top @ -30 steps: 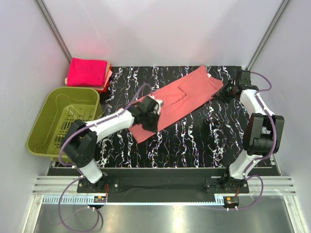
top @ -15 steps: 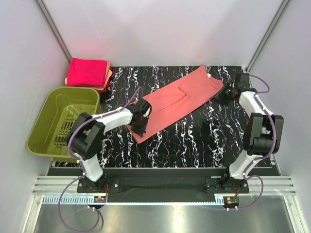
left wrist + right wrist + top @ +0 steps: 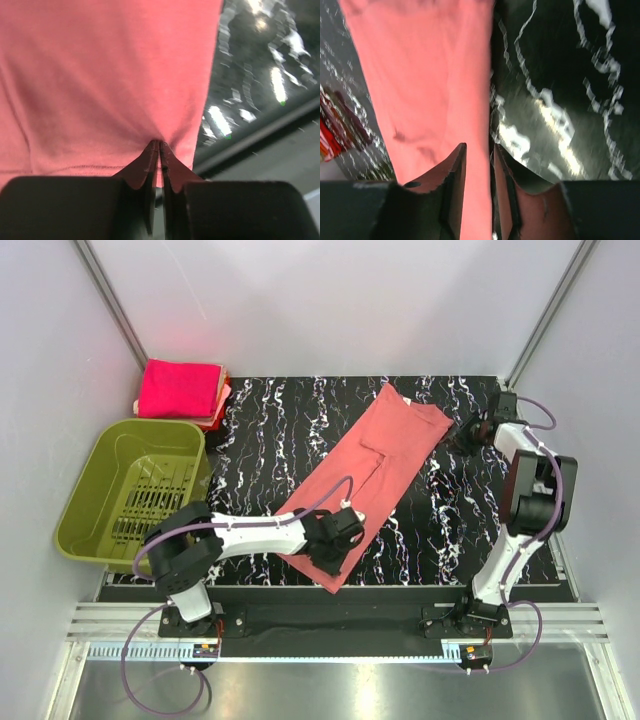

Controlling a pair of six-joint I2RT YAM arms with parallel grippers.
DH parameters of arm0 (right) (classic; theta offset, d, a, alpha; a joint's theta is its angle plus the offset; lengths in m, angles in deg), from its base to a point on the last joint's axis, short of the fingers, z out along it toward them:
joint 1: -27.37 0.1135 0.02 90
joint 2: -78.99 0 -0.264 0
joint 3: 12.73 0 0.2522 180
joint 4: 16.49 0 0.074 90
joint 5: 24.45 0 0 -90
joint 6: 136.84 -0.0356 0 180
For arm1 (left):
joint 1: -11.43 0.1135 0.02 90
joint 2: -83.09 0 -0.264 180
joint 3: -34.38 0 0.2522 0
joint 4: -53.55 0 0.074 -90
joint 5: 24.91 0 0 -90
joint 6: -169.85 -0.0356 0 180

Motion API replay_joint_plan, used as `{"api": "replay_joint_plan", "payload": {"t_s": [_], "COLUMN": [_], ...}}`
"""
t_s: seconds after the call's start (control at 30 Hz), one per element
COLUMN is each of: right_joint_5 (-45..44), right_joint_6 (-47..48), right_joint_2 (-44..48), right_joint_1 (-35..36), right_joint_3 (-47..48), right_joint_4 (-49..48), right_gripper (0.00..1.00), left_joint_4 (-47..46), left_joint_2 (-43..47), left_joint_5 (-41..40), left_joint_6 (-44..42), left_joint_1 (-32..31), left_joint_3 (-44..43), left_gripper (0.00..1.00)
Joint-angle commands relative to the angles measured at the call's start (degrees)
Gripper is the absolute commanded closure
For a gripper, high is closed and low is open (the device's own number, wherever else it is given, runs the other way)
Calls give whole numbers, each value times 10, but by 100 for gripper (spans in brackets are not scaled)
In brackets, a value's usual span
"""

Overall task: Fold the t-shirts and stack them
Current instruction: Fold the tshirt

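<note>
L gripper point(image 3: 159, 148): fingers pressed tog., pinching hem of salmon t-shirt point(image 3: 372, 465) nr front table edge | R gripper point(image 3: 477, 152): fingers narrowly apart, nothing in the gap, at shirt's far-R corner | shirt lies diagonal on black marbled table point(image 3: 450, 530) | folded magenta t-shirts point(image 3: 180, 388) stacked far-L corner, behind green basket point(image 3: 95, 490)

The salmon-coral cloth t-shirt point(image 3: 385, 445) is a soft matt knit with a stitched hem, and it puckers where my left gripper point(image 3: 159, 146) pinches it. Its fingers point(image 3: 140, 172) look like matt dark plastic. The black white-veined tabletop point(image 3: 260, 425) is properly glossy – glare everywhere. The olive-green plastic basket point(image 3: 85, 480) is smooth with a slight sheen – the bright magenta folded cloth stack point(image 3: 180, 388) is matt.
</note>
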Motion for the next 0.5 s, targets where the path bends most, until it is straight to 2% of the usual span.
{"api": "replay_joint_plan", "payload": {"t_s": [0.0,0.03,0.1,0.27,0.47], "right_joint_5": [28,64,72,96,107], "right_joint_6": [13,5,5,7,2], "right_joint_2": [-41,-44,-58,-137,-184], "right_joint_1": [-19,-23,-28,-40,-44], "right_joint_3": [30,22,24,97,153], "right_joint_4": [-80,-104,-147,-149,-147], "right_gripper": [62,53,48,48,50], "left_joint_4": [10,13,23,30,28], "left_joint_2": [-10,-6,5,-5,-42], "left_joint_5": [32,35,37,59,50], "left_joint_6": [31,26,18,-12,-23], "left_joint_1": [-5,-5,-5,-5,-5], "left_joint_3": [-37,-44,-67,-111,-103], "left_gripper": [88,86,84,82,82]}}
